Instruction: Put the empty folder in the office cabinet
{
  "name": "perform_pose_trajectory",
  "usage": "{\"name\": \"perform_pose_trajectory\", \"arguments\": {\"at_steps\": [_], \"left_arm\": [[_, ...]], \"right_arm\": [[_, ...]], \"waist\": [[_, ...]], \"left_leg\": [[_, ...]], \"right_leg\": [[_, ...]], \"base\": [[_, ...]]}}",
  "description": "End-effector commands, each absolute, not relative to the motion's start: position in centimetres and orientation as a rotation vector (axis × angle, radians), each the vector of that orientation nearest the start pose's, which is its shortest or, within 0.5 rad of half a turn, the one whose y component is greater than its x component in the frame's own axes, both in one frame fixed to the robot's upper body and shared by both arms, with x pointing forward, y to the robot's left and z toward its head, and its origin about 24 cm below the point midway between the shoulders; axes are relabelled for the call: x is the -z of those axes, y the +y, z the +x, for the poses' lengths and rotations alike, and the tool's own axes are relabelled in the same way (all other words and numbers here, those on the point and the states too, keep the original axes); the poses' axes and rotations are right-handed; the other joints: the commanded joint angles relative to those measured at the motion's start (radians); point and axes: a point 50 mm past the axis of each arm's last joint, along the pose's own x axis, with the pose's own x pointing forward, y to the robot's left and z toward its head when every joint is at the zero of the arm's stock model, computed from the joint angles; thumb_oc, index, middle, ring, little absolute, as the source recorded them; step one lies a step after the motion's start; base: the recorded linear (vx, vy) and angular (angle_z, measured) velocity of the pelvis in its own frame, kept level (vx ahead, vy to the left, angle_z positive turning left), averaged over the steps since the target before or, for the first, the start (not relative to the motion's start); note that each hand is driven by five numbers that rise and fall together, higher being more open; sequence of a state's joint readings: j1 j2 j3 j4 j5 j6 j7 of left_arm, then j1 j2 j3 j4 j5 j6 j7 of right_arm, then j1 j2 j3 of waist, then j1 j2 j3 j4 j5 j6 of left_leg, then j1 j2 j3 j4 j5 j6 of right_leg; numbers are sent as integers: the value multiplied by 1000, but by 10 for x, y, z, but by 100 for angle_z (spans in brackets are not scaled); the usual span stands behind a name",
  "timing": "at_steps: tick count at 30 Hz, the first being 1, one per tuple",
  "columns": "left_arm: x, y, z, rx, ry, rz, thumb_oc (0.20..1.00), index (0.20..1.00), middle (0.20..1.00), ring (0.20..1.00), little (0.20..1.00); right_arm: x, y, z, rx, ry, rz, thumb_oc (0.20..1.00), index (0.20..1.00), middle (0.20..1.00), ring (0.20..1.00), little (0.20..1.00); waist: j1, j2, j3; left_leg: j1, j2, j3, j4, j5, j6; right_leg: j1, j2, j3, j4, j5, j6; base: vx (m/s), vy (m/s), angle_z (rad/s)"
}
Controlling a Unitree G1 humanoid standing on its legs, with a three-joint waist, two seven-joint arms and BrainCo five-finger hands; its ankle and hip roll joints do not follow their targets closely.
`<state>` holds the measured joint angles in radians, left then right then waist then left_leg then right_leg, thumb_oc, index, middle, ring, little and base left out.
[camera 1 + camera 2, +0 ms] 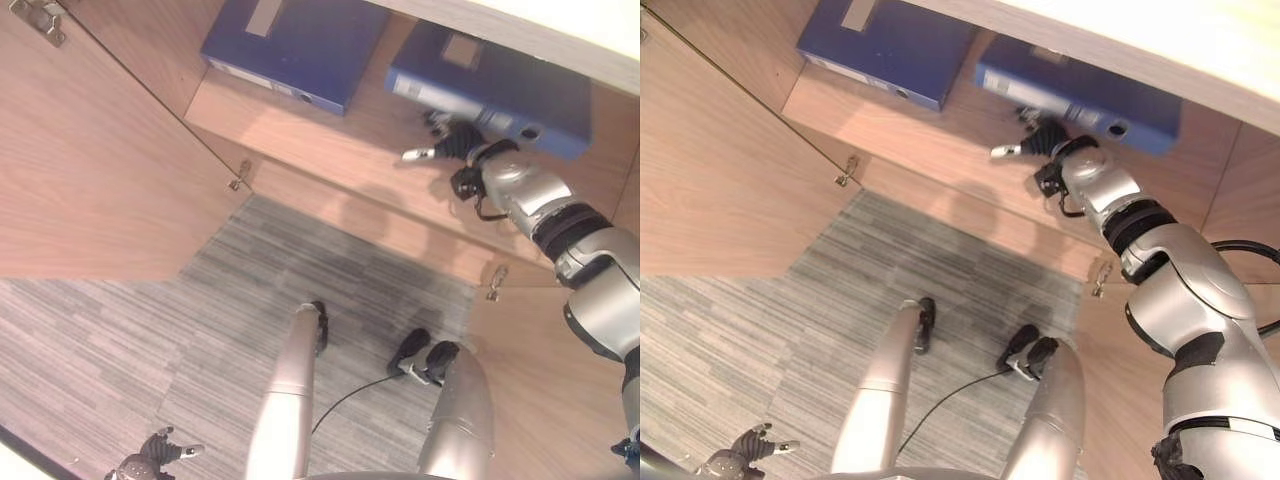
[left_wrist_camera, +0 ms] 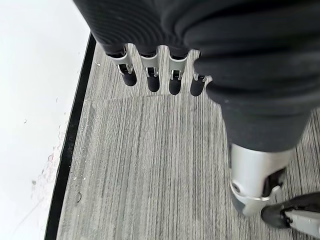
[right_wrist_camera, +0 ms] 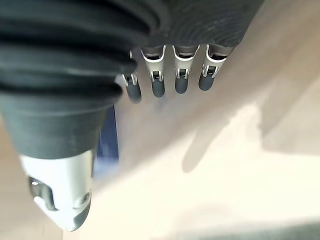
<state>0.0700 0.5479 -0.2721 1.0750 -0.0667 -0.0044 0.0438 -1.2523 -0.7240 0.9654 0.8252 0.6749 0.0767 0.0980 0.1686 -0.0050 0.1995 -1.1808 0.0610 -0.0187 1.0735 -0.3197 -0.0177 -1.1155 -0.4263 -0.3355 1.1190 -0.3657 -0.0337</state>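
Two blue folders lie flat on the cabinet shelf (image 1: pixel 330 150). The nearer folder (image 1: pixel 500 85) rests toward the shelf's right end, its labelled spine, with a round finger hole, facing the shelf's front edge. Its long axis runs roughly along that front edge, angled a little so that its right end sits slightly closer to the front. The second folder (image 1: pixel 290 45) lies toward the shelf's left end, a narrow gap from the first, its spine also turned to the front edge and its long axis slanting the same way.

The right hand (image 1: pixel 450 140) reaches in over the front edge of the shelf, just in front of the nearer folder's spine, at the folder's left half. In the right wrist view the fingers (image 3: pixel 158 85) are straight and spread in a row, released and grasping nothing; a strip of the blue folder shows beside the thumb, near it but not held. From the eye views the dark fingertips sit right at the spine; whether they touch it cannot be told.

The left hand (image 1: pixel 150 460) hangs low over the grey carpet (image 1: pixel 150 330), at the lower left. In its wrist view the fingers (image 2: pixel 150 75) are relaxed and straight, holding nothing.

An open cabinet door (image 1: pixel 100 150) stands to the left of the shelf.
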Motion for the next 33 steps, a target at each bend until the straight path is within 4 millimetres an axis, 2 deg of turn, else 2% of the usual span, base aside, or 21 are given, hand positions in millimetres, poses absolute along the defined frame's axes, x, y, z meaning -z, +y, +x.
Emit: {"name": "perform_pose_trajectory", "arguments": {"at_steps": [1,3,7,12,18,21,22,24,27,33], "left_arm": [[112,358,60,-155,1274,687,1000,1000,1000,1000,1000],[112,357,59,-151,1277,686,1000,1000,1000,1000,1000],[110,361,60,-153,1272,693,1000,1000,1000,1000,1000],[108,363,63,-152,1265,711,1000,1000,1000,1000,1000],[106,364,71,-159,1245,720,1000,1000,1000,1000,1000],[103,364,83,-149,1217,750,1000,1000,1000,1000,1000],[102,365,90,-142,1208,766,1000,1000,1000,1000,1000],[101,366,93,-143,1207,777,1000,1000,1000,1000,1000],[98,367,102,-140,1198,812,1000,1000,1000,1000,1000],[95,369,113,-139,1193,847,1000,1000,1000,1000,1000]], "right_arm": [[-259,-183,407,-295,-120,-703,1000,1000,1000,1000,1000],[-259,-184,405,-309,-118,-739,1000,1000,1000,1000,1000],[-252,-189,401,-349,-63,-944,1000,1000,1000,1000,1000],[-246,-192,400,-369,-19,-1066,1000,1000,1000,1000,1000],[-234,-184,401,-395,5,-1186,1000,1000,1000,1000,1000],[-215,-171,403,-467,70,-1331,1000,1000,1000,1000,1000],[-202,-166,405,-485,104,-1367,1000,1000,1000,1000,1000],[-198,-164,405,-491,109,-1381,1000,1000,1000,1000,1000],[-175,-157,404,-531,147,-1386,1000,1000,1000,1000,1000],[-114,-166,402,-496,330,-1408,1000,1000,1000,1000,1000]], "waist": [[49,-8,1],[48,-9,0],[45,-15,-1],[45,-18,-3],[46,-23,-4],[48,-38,1],[51,-45,2],[52,-46,6],[63,-54,10],[97,-62,52]], "left_leg": [[15,26,22,-103,20,16],[14,28,21,-103,20,15],[11,32,19,-96,16,14],[12,37,20,-101,17,13],[25,42,22,-129,31,11],[85,50,20,-200,53,6],[138,49,21,-242,67,4],[165,46,20,-263,72,4],[253,39,16,-330,94,-4],[485,34,4,-512,164,-29]], "right_leg": [[77,-13,47,-58,-17,29],[77,-15,45,-58,-17,29],[75,-16,46,-55,-18,29],[75,-15,44,-60,-15,29],[90,-16,34,-86,4,37],[148,-6,22,-155,33,54],[198,4,13,-198,50,58],[226,7,6,-218,57,60],[320,22,-19,-282,75,72],[579,72,-82,-468,129,102]], "base": [[0,0,0],[0,0,0],[0,0,0],[0,0,0],[0,0,0],[-48,-66,-6],[-45,-64,-12],[-23,-47,-5],[-16,-79,1],[-24,-95,11]]}}
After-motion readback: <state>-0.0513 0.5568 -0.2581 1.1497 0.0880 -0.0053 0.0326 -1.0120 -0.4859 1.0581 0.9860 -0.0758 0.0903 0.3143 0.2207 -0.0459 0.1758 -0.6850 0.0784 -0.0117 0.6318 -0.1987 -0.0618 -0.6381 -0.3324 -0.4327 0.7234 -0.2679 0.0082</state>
